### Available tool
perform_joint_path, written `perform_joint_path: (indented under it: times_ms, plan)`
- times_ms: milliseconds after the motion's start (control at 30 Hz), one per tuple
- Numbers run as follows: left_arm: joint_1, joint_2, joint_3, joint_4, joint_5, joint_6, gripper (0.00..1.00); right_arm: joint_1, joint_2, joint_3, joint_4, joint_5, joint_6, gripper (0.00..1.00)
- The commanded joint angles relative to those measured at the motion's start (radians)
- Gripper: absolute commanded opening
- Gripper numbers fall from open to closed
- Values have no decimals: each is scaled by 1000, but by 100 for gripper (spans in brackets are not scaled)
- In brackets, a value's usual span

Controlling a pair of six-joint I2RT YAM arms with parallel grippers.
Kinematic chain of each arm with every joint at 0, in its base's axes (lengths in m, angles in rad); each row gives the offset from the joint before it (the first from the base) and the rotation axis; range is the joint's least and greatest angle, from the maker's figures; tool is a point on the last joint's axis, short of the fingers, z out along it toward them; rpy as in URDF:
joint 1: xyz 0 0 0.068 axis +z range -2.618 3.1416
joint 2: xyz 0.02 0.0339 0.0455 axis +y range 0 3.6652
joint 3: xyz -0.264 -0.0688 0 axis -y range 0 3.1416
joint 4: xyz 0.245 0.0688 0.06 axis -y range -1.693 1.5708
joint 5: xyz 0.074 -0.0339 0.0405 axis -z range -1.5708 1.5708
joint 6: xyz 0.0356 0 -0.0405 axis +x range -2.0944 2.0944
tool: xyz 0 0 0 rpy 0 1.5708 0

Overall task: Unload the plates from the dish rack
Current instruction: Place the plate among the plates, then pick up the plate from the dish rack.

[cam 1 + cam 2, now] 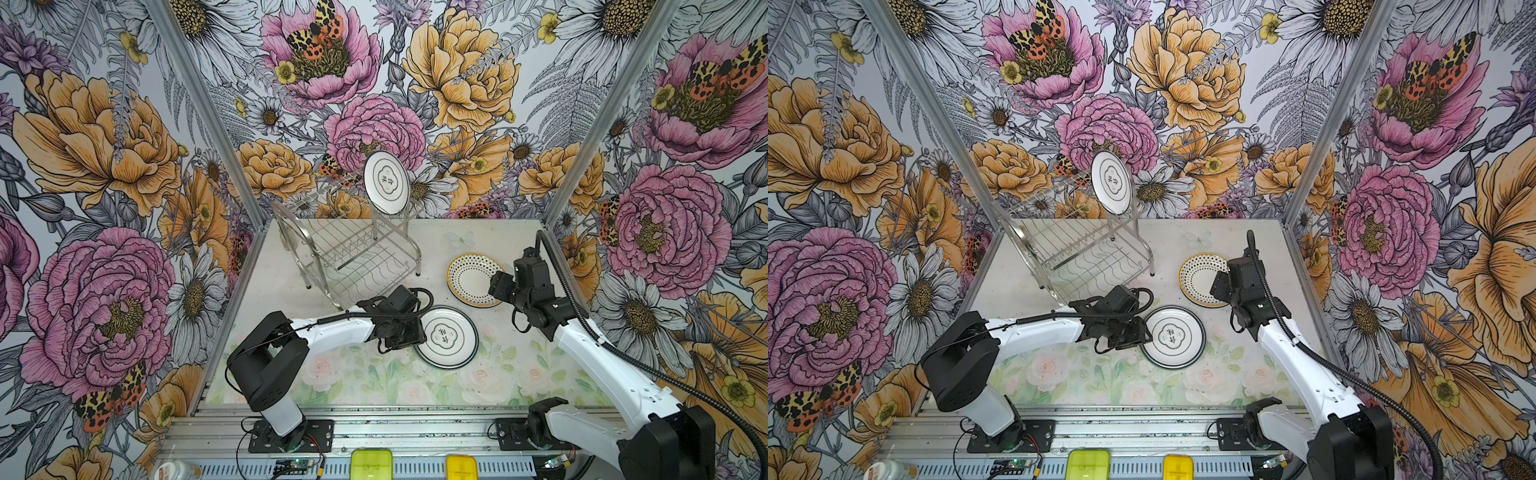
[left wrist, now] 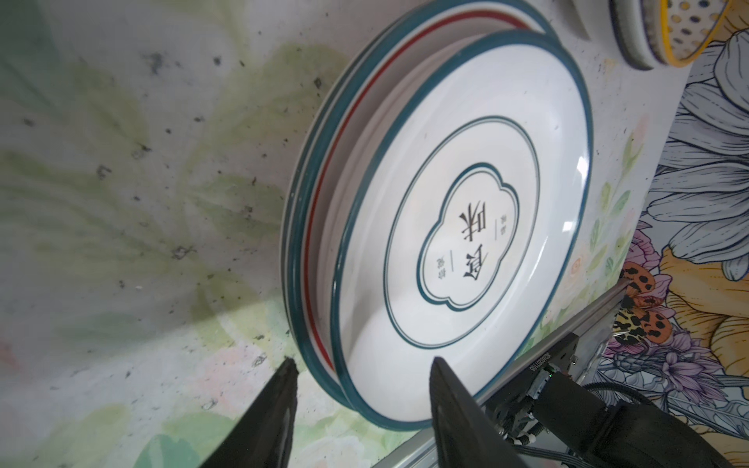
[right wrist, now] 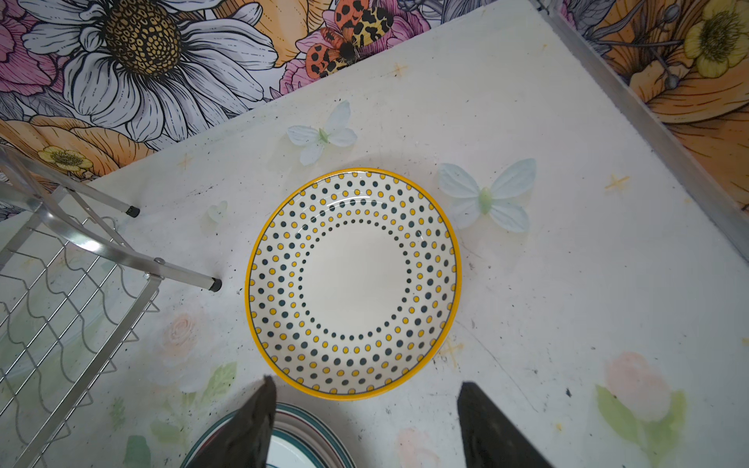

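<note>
On the flower-printed bench (image 1: 374, 386), my left gripper (image 2: 362, 364) straddles the teal-rimmed white plate stack (image 2: 466, 227), jaws parted, releasing it, I judge; my right gripper (image 3: 367, 383) hangs open over the yellow-rimmed dotted plate (image 3: 352, 283) near the right edge.

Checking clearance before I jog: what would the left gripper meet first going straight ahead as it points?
Most likely the near rim of the top teal-rimmed plate; the left gripper stands open astride it. Whether a finger touches it yet is unclear.
</note>
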Motion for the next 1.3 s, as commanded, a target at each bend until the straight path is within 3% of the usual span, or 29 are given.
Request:
perform_joint_path:
  times_ms: [0,333,500,733,833,1033,1267]
  plan:
    - [-5,-69,32,-69,-87,33,56,23,26,75,0,-40,-65,73]
    - [68,-300,-42,-172,-309,78,71,132,125,377,1,-145,-269,76]
    - [131,-442,-89,-174,-320,107,73,191,212,544,7,-151,-325,76]
    - [223,-638,-160,-180,-307,127,88,231,334,738,68,-5,-283,79]
    - [273,-688,-179,-186,-280,144,99,235,400,828,91,-46,-266,79]
    - [363,-728,-185,-206,-218,182,99,265,579,1049,101,-152,-279,76]
    - [386,-758,-183,-215,-187,191,99,309,721,1224,100,-218,-296,76]
